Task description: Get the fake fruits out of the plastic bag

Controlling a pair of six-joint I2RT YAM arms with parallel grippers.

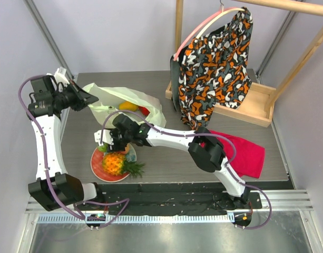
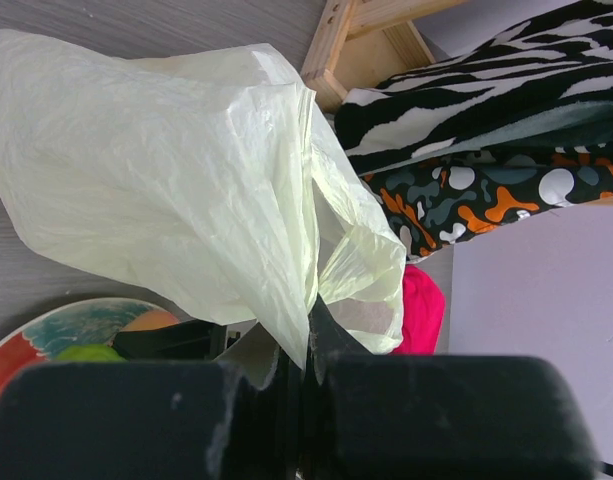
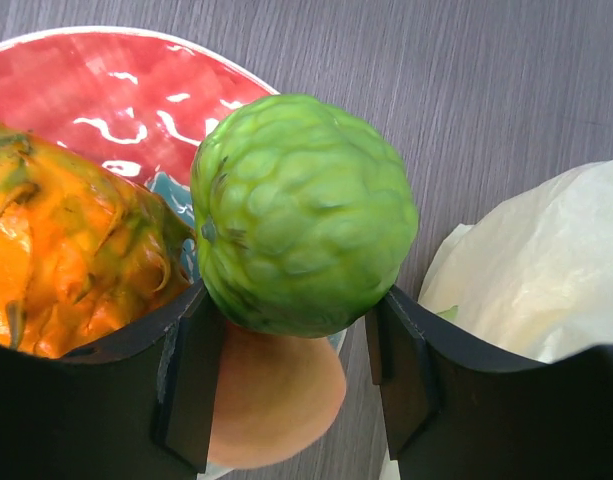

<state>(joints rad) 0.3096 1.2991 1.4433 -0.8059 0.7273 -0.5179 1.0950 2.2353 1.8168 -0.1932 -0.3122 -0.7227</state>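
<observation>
Right wrist view: the green round fruit [image 3: 301,215] is being let go by the half-spread jaws of the right gripper [image 3: 294,312]. It is just above the rim of the plate [image 3: 136,80], over the peach [image 3: 276,405] and beside the pineapple [image 3: 66,250]. Behind the plate, the plastic bag [image 2: 166,170] is pinched up by the closed left gripper [image 2: 301,400], with a mango [image 1: 128,106] seen inside. The right arm [image 1: 172,138] is stretched low toward the plate.

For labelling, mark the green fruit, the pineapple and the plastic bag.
green fruit [image 3: 304,215]: right wrist view, middle of its bumpy skin.
pineapple [image 1: 114,162]: top external view, orange body.
plastic bag [image 2: 156,190]: left wrist view, crinkled side panel.
</observation>
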